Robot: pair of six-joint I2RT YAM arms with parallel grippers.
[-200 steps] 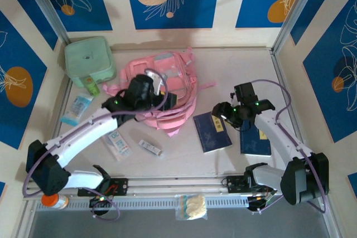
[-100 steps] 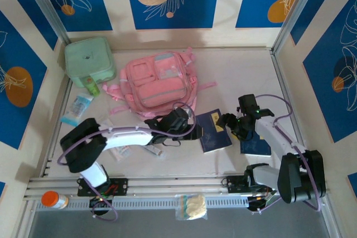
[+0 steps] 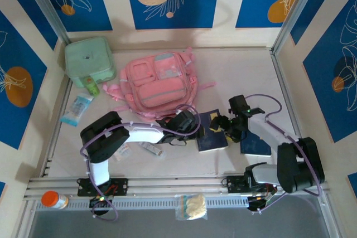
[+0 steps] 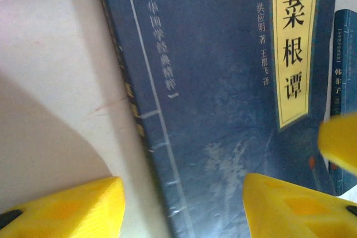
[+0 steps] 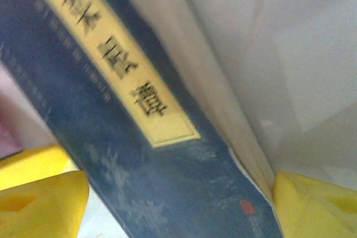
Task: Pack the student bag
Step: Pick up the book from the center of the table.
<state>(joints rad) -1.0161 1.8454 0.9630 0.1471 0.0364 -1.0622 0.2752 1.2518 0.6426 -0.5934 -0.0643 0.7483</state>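
The left gripper and right gripper have come in over the blue book, both spread wide. The pink bag hides its inside.

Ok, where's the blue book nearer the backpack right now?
Top view: the blue book lies flat right of centre, just near-side of the student bag, between the left gripper and right gripper, a second blue book on its right.
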